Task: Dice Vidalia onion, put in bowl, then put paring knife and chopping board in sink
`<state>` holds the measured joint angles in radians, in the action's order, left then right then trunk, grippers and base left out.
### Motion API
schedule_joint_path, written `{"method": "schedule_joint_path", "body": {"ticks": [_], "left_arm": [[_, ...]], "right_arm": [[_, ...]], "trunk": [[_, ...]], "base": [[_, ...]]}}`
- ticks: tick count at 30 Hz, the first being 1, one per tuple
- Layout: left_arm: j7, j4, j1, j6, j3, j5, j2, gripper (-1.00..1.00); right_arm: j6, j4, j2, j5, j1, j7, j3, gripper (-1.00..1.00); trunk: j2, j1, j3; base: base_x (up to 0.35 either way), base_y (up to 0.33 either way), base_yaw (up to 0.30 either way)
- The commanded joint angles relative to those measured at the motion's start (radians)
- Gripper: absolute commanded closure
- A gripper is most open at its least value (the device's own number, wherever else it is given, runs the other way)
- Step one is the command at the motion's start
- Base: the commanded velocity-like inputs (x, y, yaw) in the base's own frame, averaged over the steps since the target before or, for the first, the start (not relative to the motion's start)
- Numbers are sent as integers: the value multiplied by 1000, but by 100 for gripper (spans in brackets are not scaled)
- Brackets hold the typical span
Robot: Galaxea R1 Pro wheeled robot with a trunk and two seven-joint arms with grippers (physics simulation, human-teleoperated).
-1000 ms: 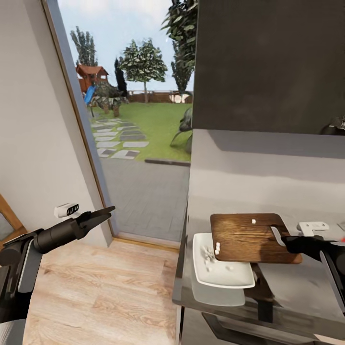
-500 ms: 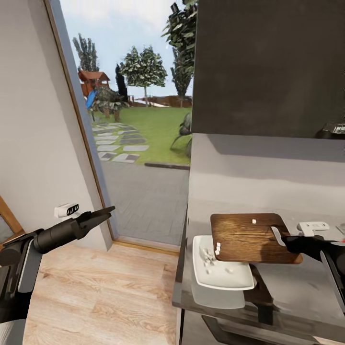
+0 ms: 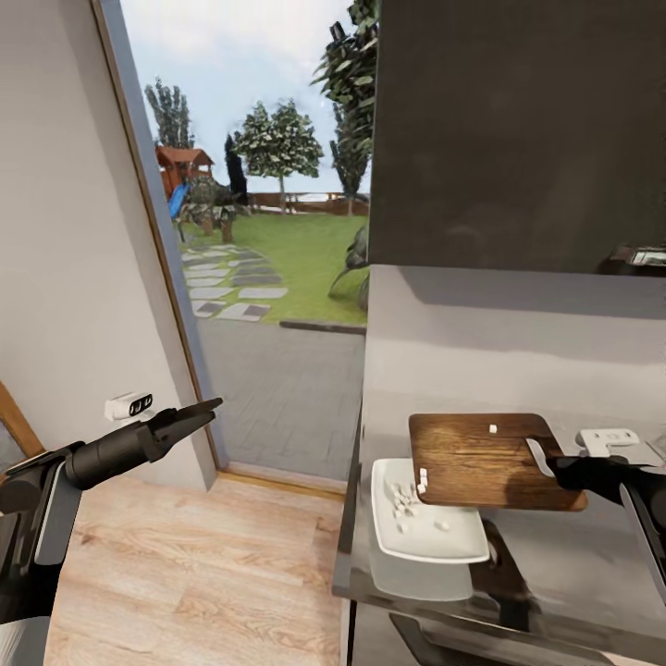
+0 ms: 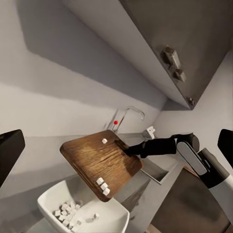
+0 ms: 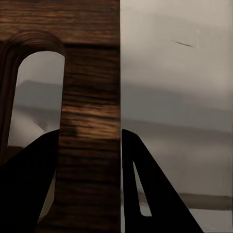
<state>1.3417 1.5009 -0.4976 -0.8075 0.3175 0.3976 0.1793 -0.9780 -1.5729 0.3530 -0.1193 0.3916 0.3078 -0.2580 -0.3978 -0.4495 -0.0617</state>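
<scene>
The right gripper (image 3: 553,464) pinches the handle end of the chopping board (image 3: 486,459), held tilted above the bowl (image 3: 421,532). Steeper tilt should shed the remaining diced onion (image 3: 422,480). The left gripper (image 3: 205,410), wide open, idles well apart.

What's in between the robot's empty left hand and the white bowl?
Nothing solid: in the head view, the left gripper hangs over wood floor by the open doorway, and only that floor and the countertop edge separate it from the bowl.
</scene>
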Motion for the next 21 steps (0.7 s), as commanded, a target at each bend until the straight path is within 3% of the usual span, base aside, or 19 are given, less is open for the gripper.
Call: {"method": "schedule_joint_path", "body": {"ticks": [1,12,21], "left_arm": [[2,0,-1,-10,0,2,0,-100],[1,1,-1,-10,0,1,-1,-100],[1,-1,-1,-11,0,1,-1,-100]], "right_arm": [[-9,-1,0,-10,1,10,-1,100],[-19,-1,0,-10,1,10,-1,100],[-19,-1,-3,-10,1,10,0,100]], "trunk": [[-2,-1,-1],[-2,-1,17],[-2,-1,30]], "base": [[-81,0,0],[-128,0,0],[-25,0,0]]}}
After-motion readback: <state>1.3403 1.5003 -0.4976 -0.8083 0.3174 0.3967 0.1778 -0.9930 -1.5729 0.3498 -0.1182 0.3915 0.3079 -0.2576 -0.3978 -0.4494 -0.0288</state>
